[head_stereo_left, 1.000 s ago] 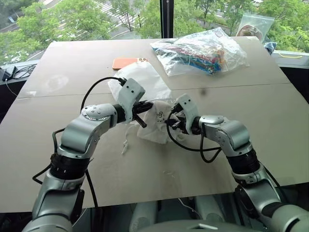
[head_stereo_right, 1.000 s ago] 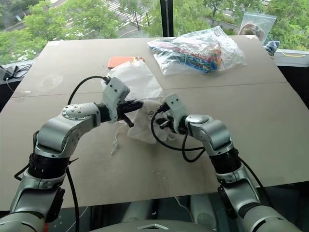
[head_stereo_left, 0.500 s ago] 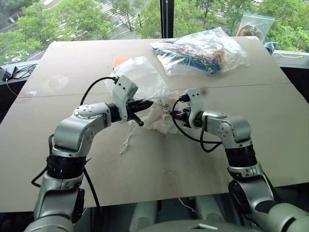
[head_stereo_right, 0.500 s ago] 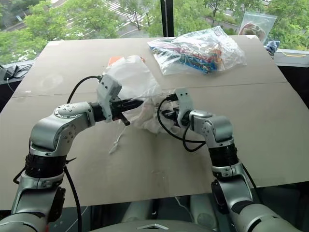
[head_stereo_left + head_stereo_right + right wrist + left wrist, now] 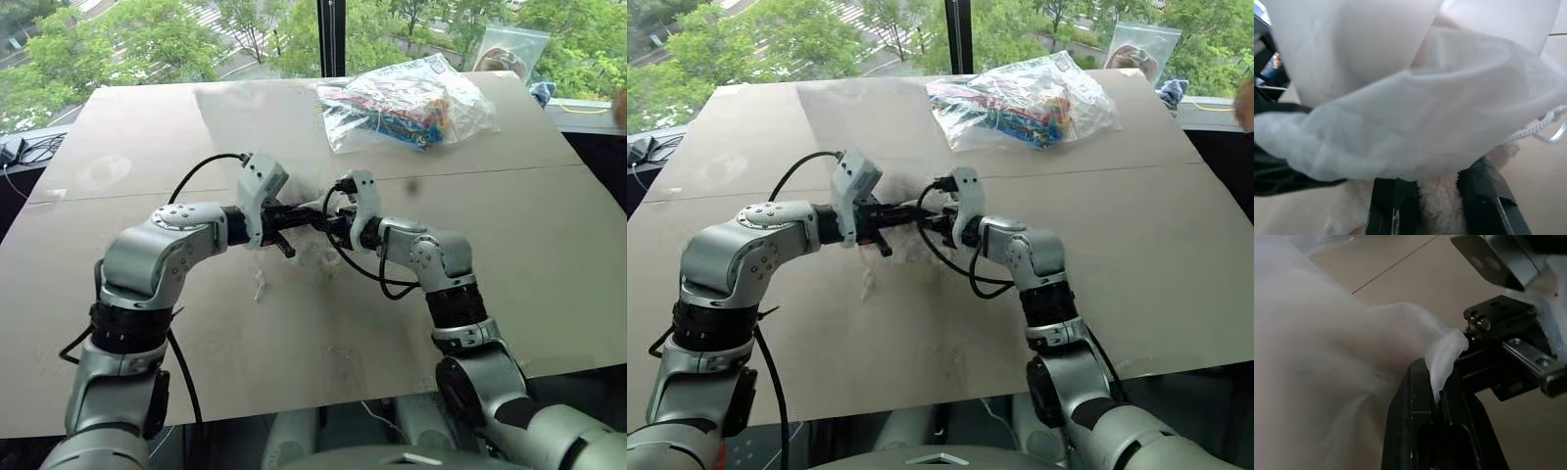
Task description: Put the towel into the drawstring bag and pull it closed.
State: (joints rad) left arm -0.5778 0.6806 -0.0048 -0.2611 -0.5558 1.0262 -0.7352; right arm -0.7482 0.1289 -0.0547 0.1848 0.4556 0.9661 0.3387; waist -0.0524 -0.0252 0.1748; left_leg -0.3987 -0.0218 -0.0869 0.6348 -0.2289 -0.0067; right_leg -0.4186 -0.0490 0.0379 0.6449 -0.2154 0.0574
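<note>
White, thin, semi-translucent fabric drawstring bag (image 5: 1327, 357) hangs raised over the middle of the tan table (image 5: 549, 255), stretched between the two grippers, which nearly meet tip to tip.

Left gripper (image 5: 1437, 382): black fingers pressed together, clamped on a bunched fold of the bag's rim.

Right gripper (image 5: 1437, 196): fingers set slightly apart with the fluffy off-white towel (image 5: 1442, 203) pinched between them. Bag fabric drapes over and in front of this gripper; whether the towel's far end is already past the rim cannot be told.

Key relation: the towel sits at the right fingertips, just beside the left fingertips, and the bag's body falls to the left-arm side and toward the window. Judgement: the bag's mouth lies directly ahead of the right gripper, so the right hand is the one placed to feed the towel in, with the left acting as anchor on the rim.

White cord drawstring (image 5: 1540, 128) loops free beside the bag, not held by either gripper; closing is not yet started.

Clear plastic bag of colourful items (image 5: 407, 103) lies well apart, at the far side of the table.
</note>
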